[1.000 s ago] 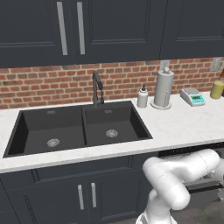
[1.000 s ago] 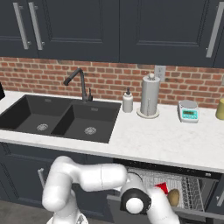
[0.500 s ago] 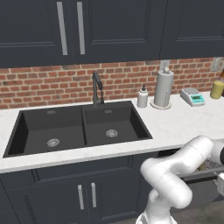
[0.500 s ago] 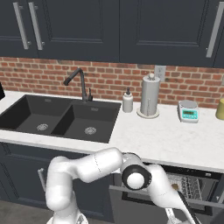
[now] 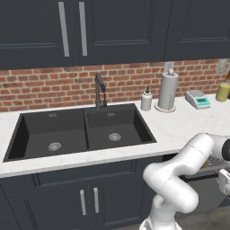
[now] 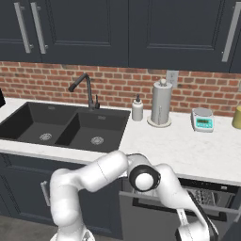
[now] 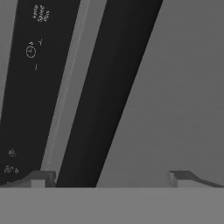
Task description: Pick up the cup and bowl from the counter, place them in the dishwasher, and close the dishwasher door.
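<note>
The counter (image 6: 188, 150) runs long and white under the brick wall, with the black double sink (image 5: 83, 132) set into it; a soap bottle (image 6: 137, 109), a paper-towel roll (image 6: 160, 103), a small scale (image 6: 202, 119) and a yellowish jar (image 5: 223, 91) stand along its back, and I see no cup or bowl on its surface. Below the counter edge the dishwasher (image 6: 207, 193) stands partly open, its grey wire rack just visible in the gap; what the rack holds cannot be made out here. The dishwasher door (image 6: 155, 219) leans out from the opening, and the arm reaches down in front of it. In the hand view the gripper (image 7: 111, 177) faces the door's flat grey panel at close range, the dark control strip (image 7: 30, 87) with white markings running slantwise across the upper left; the door's long edge lies diagonal to the fingers (image 7: 41, 177), which stand wide apart and hold nothing. Closing probably calls for a push on that panel toward the cabinet.
</note>
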You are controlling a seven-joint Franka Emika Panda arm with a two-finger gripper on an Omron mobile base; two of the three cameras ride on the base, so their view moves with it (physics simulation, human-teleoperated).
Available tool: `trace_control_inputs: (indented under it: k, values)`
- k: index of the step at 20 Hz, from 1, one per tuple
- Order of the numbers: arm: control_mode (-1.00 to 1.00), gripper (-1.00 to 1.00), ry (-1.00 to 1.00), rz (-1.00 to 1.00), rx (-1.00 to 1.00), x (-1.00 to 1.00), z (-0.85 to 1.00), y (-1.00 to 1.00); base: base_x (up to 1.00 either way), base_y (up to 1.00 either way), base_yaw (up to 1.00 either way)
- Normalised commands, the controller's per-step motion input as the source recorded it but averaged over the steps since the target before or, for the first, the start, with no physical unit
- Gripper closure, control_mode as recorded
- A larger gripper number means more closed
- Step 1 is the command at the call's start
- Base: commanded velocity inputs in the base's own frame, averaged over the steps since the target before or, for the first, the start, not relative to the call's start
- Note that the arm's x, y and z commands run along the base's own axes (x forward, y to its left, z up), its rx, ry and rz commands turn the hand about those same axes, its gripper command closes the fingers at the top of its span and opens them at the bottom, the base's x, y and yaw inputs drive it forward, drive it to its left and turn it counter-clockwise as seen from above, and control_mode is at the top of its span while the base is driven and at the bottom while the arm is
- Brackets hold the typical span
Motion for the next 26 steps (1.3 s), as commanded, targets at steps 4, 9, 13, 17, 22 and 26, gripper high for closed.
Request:
trace_control_inputs:
  k: [4,9,13,17,22,26]
  values:
    - [-1.0,-1.0,0.0,0.0,0.0,0.76,0.0,0.18,0.0,0.0,0.0]
    - [-1.0,-1.0,0.0,0.0,0.0,0.72,0.0,0.21,0.0,0.0,0.0]
    - [-1.0,-1.0,0.0,0.0,0.0,0.67,0.0,0.17,0.0,0.0,0.0]
    - [-1.0,-1.0,0.0,0.0,0.0,0.49,0.0,0.14,0.0,0.0,0.0]
    - [-1.0,-1.0,0.0,0.0,0.0,0.5,0.0,0.14,0.0,0.0,0.0]
    - [-1.0,-1.0,-0.01,0.0,0.0,0.42,0.0,0.17,0.0,0.0,0.0]
